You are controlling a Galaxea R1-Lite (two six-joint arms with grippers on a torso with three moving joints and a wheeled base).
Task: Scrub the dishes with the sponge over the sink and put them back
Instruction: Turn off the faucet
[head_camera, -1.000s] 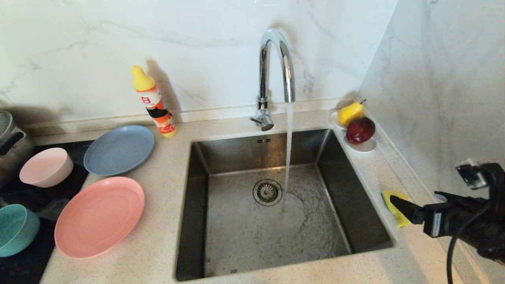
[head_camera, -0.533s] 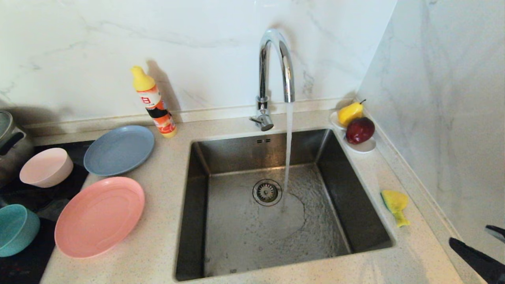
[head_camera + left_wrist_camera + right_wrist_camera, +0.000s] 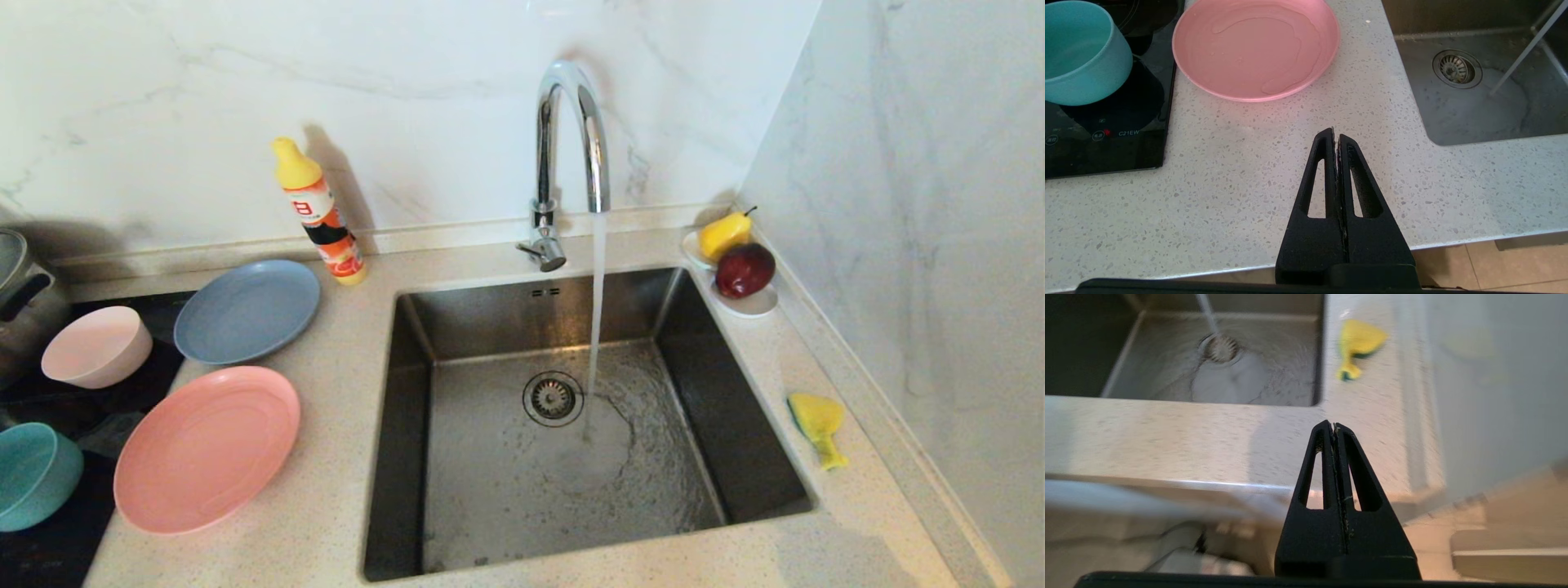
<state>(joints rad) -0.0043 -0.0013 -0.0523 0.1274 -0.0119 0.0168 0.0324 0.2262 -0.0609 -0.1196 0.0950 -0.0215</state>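
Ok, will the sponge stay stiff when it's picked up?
Probably not. The sponge lies pinched and bent out of shape on the counter, so it likely squashes and flops. Beside the running sink, it may be wet and slippery.

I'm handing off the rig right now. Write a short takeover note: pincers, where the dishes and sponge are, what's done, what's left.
Left pincer: shut, empty, over the counter's front edge.
Right pincer: shut, empty, back at the counter edge.
Sponge: on the counter right of the sink.
Left of the sink: salmon-pink plate, blue-grey plate, pale pink bowl, teal bowl.
Tap water is running.
Done: cannot tell.
Left: nothing in hand; check dishes, shut tap.
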